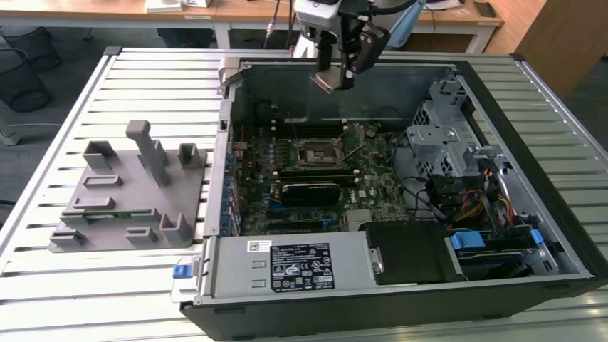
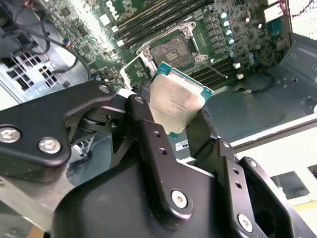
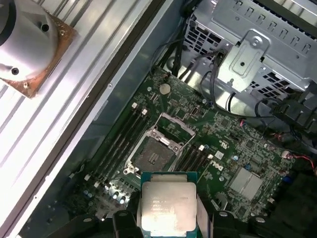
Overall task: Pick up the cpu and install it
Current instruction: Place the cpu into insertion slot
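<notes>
A: We log the gripper (image 1: 334,80) high over the far wall of the open computer case (image 1: 380,317) in the exterior view.

B: Agreed. The jaws are clenched on the cpu (image 1: 329,81). In the second wrist view the cpu (image 2: 178,101) sits pinched by its edges between two black fingers (image 2: 148,129), with its silvery top towards the camera and tilted.

A: The first wrist view shows the cpu (image 3: 166,208) with a thin green rim around the metal lid.

B: So the chip is in the air, clear of the motherboard (image 1: 285,142). We mark the socket (image 3: 157,154) below it and well apart. Its contact field is uncovered and its metal frame is lifted at one side.

A: The exterior view puts the socket (image 1: 314,151) mid-board, between the memory slots.

B: The drive cage (image 1: 442,135) stands on the exterior view's right, inside the case.

A: On the exterior view's left the grey fixture (image 1: 133,192) stands on the slatted table (image 1: 95,292), just beside the case. Its upright posts are well apart from the gripper.
</notes>
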### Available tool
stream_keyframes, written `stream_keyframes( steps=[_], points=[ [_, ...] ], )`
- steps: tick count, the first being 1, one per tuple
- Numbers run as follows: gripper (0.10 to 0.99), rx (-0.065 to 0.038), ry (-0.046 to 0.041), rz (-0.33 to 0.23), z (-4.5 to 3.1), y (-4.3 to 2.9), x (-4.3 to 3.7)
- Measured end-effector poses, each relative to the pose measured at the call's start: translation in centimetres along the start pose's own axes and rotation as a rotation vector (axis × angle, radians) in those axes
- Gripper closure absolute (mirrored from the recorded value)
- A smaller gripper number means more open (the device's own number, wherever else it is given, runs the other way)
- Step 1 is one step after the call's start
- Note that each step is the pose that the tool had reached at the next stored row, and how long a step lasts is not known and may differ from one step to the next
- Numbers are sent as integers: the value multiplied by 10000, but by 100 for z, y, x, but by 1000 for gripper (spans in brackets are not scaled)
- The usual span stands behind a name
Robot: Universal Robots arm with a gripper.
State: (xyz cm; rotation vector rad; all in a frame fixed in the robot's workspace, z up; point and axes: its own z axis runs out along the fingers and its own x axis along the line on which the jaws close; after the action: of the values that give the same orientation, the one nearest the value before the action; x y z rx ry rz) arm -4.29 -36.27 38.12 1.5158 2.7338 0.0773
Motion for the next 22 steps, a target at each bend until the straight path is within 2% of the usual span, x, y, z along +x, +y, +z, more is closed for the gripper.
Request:
stream_keyframes(
  steps=[22],
  points=[
    [553, -42, -202, 3961, 59, -3, 0]
  ],
)
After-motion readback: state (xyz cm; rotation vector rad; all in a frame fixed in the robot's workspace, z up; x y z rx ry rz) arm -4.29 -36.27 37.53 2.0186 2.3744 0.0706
